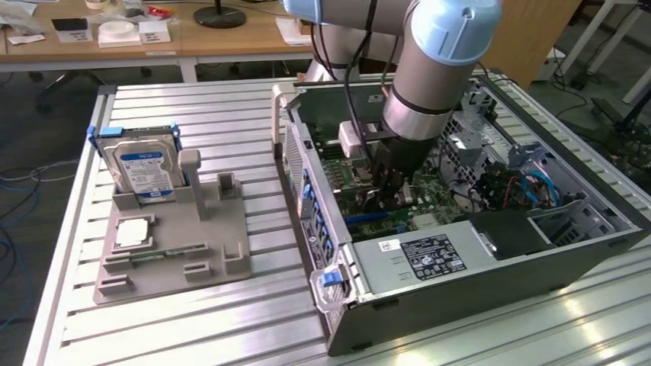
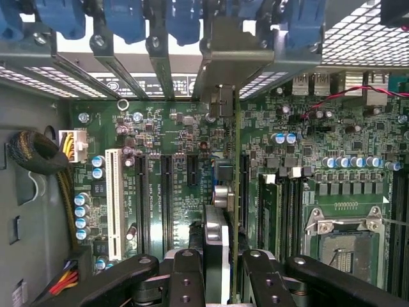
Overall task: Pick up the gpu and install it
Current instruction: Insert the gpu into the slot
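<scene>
Wrist view: gripper [image 2: 220, 272] pinches the gpu [image 2: 235, 192] edge-on, above the motherboard [image 2: 160, 128] slots inside the open PC case [image 1: 569, 263] on the table [image 1: 203, 320]. Card seems thin, stiff, light but fragile; take by top edge, not components.

We see the black gripper [image 2: 217, 281] closed on the gpu [image 2: 225, 211], whose edge shows green with a silver bracket. Under the gripper lies the green motherboard [image 2: 166, 134], carrying black slots and one white slot [image 2: 115, 201] to the side of the gripper. Beyond it, a row of blue clips [image 2: 121, 16] sits on grey metal. Well off to the side of the gripper, the grey holder [image 1: 173, 244] carries the silver hard drive [image 1: 142, 168] with its blue-white label. The computer case [image 1: 489, 290] around the gripper is dark grey.
</scene>
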{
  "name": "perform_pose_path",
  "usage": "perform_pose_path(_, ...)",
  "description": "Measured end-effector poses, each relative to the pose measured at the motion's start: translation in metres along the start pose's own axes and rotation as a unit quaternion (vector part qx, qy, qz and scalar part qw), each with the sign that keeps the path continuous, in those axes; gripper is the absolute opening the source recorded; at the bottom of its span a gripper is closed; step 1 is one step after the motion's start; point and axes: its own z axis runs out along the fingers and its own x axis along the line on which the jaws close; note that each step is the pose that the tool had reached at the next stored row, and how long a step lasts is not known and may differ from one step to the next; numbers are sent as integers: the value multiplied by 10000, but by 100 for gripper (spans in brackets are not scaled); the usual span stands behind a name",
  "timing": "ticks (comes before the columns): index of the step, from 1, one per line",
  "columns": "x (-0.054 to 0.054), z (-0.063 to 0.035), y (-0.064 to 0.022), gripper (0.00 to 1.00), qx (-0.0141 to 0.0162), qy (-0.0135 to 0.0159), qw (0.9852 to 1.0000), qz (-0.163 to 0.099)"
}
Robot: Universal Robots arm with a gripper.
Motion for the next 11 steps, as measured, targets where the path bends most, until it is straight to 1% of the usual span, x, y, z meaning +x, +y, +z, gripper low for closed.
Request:
perform_pose_path(1, -7, 1, 0, 28, -1, 11, 10000, 0)
perform_pose_path(5, -12, 2, 0, 28, -3, 77, 10000, 0)
perform_pose_path(6, -12, 2, 0, 28, -4, 85, 10000, 0)
perform_pose_path(11, -22, 3, 1, 28, -4, 88, 10000, 1)
